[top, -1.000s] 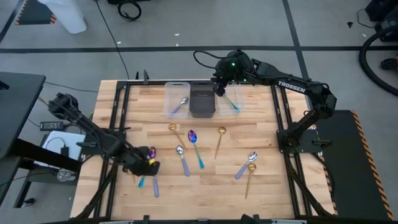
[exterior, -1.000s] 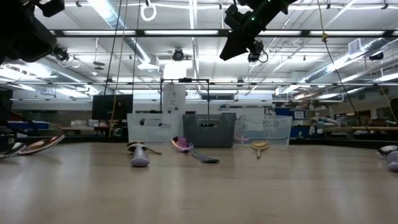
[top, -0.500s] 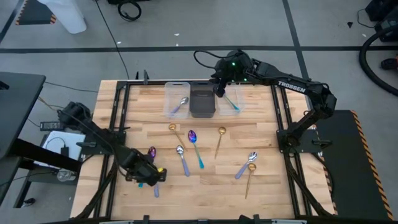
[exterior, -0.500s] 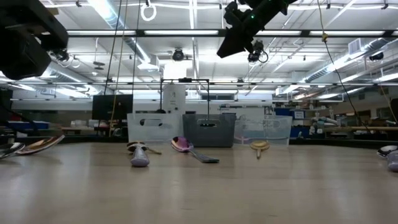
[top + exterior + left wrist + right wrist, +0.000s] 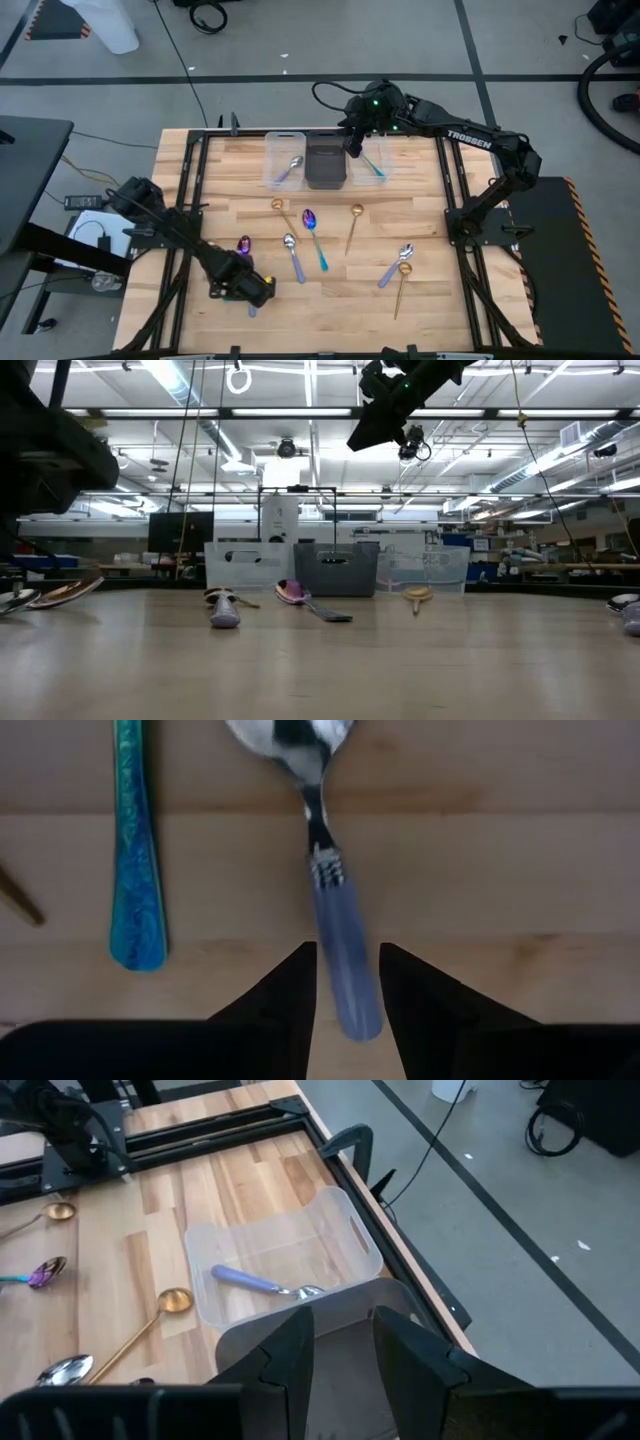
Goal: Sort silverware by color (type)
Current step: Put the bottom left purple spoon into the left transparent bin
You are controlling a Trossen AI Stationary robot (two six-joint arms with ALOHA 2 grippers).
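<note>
Now the left gripper point(image 5: 347, 982) has dropped lower, fingers narrowing astride the lavender-handled silver spoon point(image 5: 325, 850) on the bench point(image 5: 520, 860), not yet gripping; right fingers part-open, empty.

Bins, bench and floor clutter before you

You have three bins in a row at the table's point(image 5: 420, 300) far edge: a clear bin point(image 5: 285, 160), a dark bin point(image 5: 325, 165) in the middle, another clear bin point(image 5: 372, 170). Black cables point(image 5: 205, 15) lie on the floor beyond.
</note>
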